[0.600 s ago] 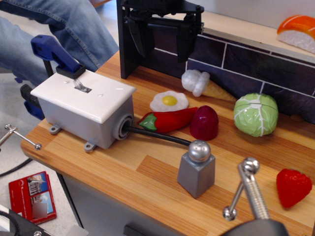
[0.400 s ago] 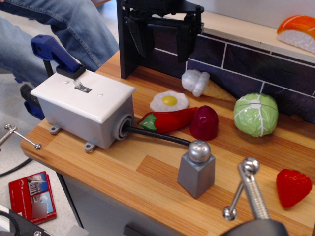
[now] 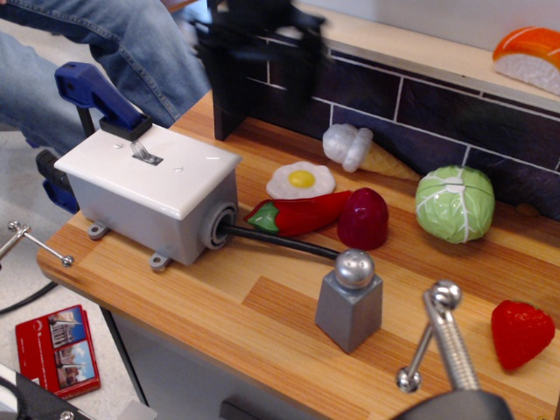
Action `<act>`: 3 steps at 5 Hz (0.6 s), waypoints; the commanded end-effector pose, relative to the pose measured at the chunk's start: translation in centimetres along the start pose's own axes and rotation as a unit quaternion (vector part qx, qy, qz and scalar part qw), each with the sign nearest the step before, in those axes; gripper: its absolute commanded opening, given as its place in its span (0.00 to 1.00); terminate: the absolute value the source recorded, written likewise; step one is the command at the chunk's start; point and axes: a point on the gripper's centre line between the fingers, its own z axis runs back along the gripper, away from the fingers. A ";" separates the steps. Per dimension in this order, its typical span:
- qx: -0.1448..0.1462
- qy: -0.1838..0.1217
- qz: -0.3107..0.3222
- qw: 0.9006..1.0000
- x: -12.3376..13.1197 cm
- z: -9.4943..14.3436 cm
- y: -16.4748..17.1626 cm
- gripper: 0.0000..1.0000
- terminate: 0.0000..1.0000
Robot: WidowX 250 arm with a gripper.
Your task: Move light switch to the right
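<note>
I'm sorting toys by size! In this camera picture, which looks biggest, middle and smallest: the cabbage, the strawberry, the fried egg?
1. Cabbage, clearly biggest.
2. Strawberry and fried egg look about alike; the strawberry sits nearer the camera, so I won't rank them.

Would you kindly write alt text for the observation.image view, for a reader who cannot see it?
A blurred black gripper hangs above a wooden counter, behind a grey box whose white plate carries a small metal light switch. Toy foods lie to the right: fried egg, chilli, cabbage, strawberry, plus a grey salt shaker.
</note>
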 end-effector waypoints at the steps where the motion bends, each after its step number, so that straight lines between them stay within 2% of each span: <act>1: 0.002 -0.040 -0.019 0.999 -1.5 1.7 4.3 1.00 0.00; 2: 0.011 -0.055 -0.043 0.998 -2.2 1.0 7.1 1.00 0.00; 3: 0.027 -0.052 -0.049 0.997 -2.7 0.0 8.3 1.00 0.00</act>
